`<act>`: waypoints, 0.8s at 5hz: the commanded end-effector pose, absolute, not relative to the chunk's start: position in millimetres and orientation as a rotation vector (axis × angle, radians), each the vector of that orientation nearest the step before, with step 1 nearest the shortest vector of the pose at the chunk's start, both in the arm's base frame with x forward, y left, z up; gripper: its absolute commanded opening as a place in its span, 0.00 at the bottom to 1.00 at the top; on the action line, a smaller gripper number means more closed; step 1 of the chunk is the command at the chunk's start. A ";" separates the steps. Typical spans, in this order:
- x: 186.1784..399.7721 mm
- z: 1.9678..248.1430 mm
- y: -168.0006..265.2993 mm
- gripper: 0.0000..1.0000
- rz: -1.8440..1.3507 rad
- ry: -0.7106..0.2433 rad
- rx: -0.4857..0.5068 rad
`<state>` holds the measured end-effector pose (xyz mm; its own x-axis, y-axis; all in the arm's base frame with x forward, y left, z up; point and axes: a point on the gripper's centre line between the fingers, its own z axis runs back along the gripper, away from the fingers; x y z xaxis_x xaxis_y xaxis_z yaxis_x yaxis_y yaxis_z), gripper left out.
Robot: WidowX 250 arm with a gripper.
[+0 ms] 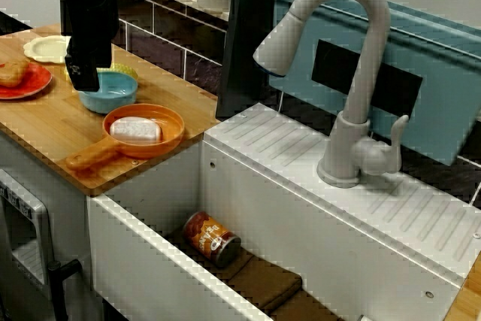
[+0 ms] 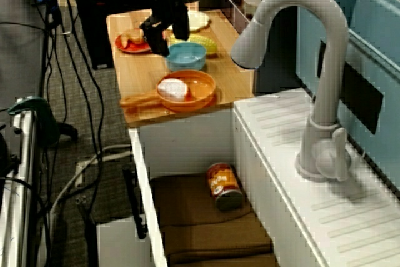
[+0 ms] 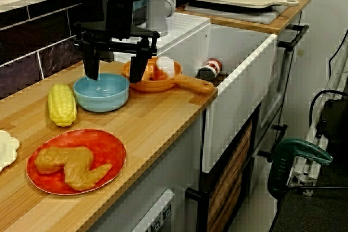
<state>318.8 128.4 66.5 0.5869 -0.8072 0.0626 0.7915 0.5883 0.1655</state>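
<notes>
Black claw (image 3: 114, 75) spread wide above blue bowl (image 3: 103, 99), yellow corn (image 3: 61, 104) and orange pan (image 3: 159, 87) beside it

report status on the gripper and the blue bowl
Gripper open, fingers spread above blue bowl, nothing held. Bowl upright on counter, looks empty. Orange pan and corn close on either side.

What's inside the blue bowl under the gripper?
The blue bowl shows only its bare inside from the counter-end view. The open gripper above it covers part of the far rim.
</notes>
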 end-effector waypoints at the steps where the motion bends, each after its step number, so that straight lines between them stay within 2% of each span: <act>1: 319.8 65.8 130.4 1.00 -0.949 -0.132 0.165; 4: 318.1 52.9 134.5 1.00 -0.940 -0.100 0.168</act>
<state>314.7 129.9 42.3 0.5903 -0.8072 0.0086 0.7969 0.5844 0.1529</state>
